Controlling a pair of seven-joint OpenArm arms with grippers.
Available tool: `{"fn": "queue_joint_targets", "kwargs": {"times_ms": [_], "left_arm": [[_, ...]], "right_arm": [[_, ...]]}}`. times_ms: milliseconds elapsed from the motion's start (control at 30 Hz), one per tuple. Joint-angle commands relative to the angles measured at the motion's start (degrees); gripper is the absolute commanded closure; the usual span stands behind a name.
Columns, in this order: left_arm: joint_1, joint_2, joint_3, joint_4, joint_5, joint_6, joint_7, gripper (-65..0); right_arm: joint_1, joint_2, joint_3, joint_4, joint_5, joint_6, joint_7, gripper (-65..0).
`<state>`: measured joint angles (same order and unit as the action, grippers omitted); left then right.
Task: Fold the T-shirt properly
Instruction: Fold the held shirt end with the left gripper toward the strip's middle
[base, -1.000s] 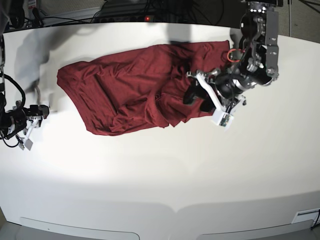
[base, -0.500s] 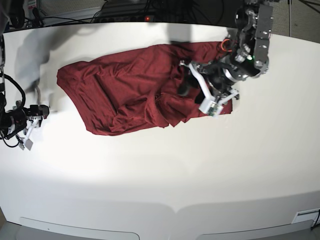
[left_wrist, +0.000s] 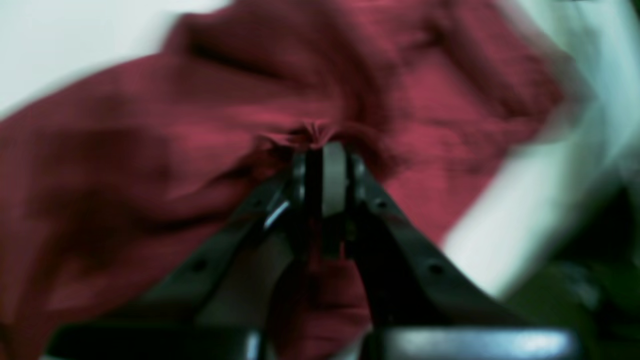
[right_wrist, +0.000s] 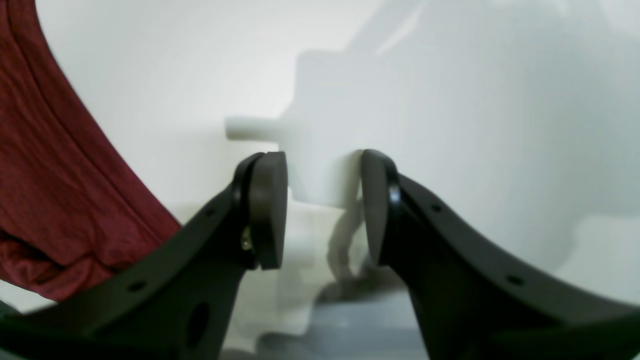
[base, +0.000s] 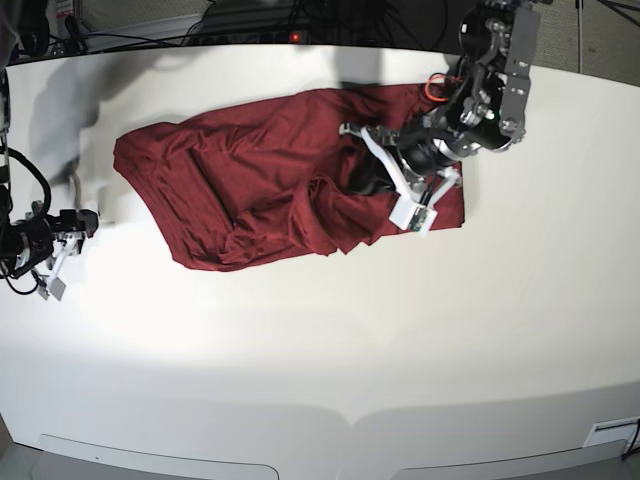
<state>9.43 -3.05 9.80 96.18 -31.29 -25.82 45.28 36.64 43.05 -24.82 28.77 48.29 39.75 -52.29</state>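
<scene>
The dark red T-shirt lies crumpled across the white table, stretching from the left to the upper right. My left gripper is over its right half, shut on a pinch of the red fabric; the left wrist view is blurred. My right gripper rests at the table's left edge, apart from the shirt. In the right wrist view its fingers stand open with nothing between them, and a shirt edge shows at the left.
Cables and dark equipment run along the table's far edge. The left arm's body hangs over the shirt's upper right corner. A white block is mounted on the right gripper.
My left gripper has moved leftward over the shirt and closed on the fabric. The right arm has not moved.
</scene>
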Motion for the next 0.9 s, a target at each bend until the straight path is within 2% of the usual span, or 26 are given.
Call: {"fn": "queue_joint_targets", "kwargs": {"times_ms": [0,67,133,300,467,533,600,667,733,800,867], "left_arm": [[0.0,0.2,0.2,1.4,-5.2,-2.8,0.1,0.0],[0.5,0.2,0.4,1.4,-13.8,-7.6,3.6,0.0],[0.9,0.2,1.5,1.4,-17.4,-9.9,6.3,0.0],[2.0,0.2,9.0,1.3,-14.6,-9.9,6.3,-1.3],[1.3,0.2,15.0,1.3,-8.2,-9.8,2.4,-20.4],[0.3,0.1,14.8,1.3,-6.5,-9.7,0.3,-23.7],[-1.0,0.1,13.6,1.3,-6.2,-9.7,-1.9,-23.7],[-2.5,0.2,11.7,1.3,-6.2,-8.6,-4.3,-23.7],[-3.9,0.2,9.1,1.3,-5.8,-5.9,-5.9,-23.7],[-5.0,0.2,6.0,1.3,-1.7,-3.5,-6.8,-23.7],[-5.7,0.2,3.1,1.3,4.0,0.6,-6.8,-23.7]], "right_arm": [[1.4,1.3,0.3,0.5,0.3,0.3,0.4,-25.0],[1.4,1.3,0.3,0.5,0.3,0.3,0.5,-25.0],[1.4,1.3,0.3,0.5,0.3,0.3,0.5,-25.0],[1.4,1.2,0.3,0.5,0.3,0.3,0.4,-25.0],[1.4,1.3,0.3,0.5,0.3,0.3,0.4,-25.0],[1.4,1.3,0.3,0.5,0.3,0.3,0.4,-25.0],[1.4,1.3,0.3,0.5,0.3,0.3,0.4,-25.0],[1.4,1.3,0.3,0.5,0.3,0.3,0.4,-25.0],[1.4,1.3,0.3,0.5,0.3,0.3,0.4,-25.0],[1.4,1.3,0.3,0.5,0.3,0.3,0.4,-25.0],[1.4,1.3,0.3,0.5,0.3,0.3,0.4,-25.0]]}}
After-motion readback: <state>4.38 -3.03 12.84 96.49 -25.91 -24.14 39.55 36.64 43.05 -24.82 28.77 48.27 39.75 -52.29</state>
